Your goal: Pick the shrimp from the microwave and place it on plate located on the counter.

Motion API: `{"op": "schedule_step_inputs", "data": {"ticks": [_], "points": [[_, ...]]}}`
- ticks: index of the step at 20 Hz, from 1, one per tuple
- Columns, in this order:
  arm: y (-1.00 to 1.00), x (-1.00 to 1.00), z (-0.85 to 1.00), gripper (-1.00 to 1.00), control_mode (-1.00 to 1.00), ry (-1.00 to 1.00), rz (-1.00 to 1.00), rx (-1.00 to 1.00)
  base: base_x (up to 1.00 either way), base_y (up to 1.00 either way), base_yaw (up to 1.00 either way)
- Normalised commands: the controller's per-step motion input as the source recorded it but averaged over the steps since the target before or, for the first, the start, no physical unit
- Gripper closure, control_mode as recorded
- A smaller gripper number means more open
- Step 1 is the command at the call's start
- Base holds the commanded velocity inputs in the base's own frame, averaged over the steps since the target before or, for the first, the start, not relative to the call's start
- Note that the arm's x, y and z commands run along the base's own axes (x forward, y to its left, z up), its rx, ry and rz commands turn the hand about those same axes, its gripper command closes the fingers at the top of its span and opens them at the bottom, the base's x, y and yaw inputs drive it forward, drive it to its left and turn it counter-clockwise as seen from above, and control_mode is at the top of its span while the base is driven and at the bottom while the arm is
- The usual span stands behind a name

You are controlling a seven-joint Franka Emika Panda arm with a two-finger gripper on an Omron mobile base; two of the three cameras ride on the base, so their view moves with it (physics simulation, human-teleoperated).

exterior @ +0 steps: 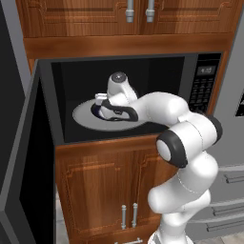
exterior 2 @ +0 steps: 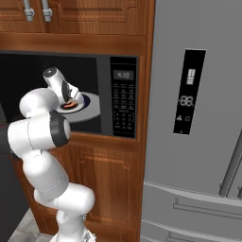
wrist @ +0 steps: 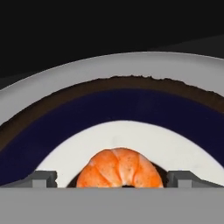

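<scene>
The microwave (exterior: 202, 88) stands open, and my arm reaches into its black cavity. On the grey turntable (exterior: 83, 118) sits a navy-and-white ringed dish (wrist: 131, 105) with the curled orange shrimp (wrist: 120, 170) at its white centre. My gripper (wrist: 113, 179) hangs just over the dish, open, with the shrimp between its two fingertips (wrist: 43, 178) and nothing gripped. From the right base view the shrimp (exterior 2: 69, 106) shows just below the gripper (exterior 2: 72, 101), beside the keypad panel of the microwave (exterior 2: 124, 101). The plate and the counter are out of view.
The microwave door (exterior: 28, 157) swings out to the left. Wooden cabinets (exterior: 109, 190) lie below and above the oven. A grey fridge (exterior 2: 198, 118) stands to the right. The cavity walls close in around my hand.
</scene>
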Motion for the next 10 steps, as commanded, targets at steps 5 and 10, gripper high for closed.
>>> {"op": "schedule_step_inputs", "data": {"ticks": [5, 10], "points": [[0.0, 0.01, -0.35, -1.0, -1.0, 0.02, 0.0, 0.0, 0.0, 0.0, 0.0], [0.0, -0.08, -0.49, 1.0, -1.0, 0.0, 0.0, 0.0, 0.0, 0.0, 0.0]]}}
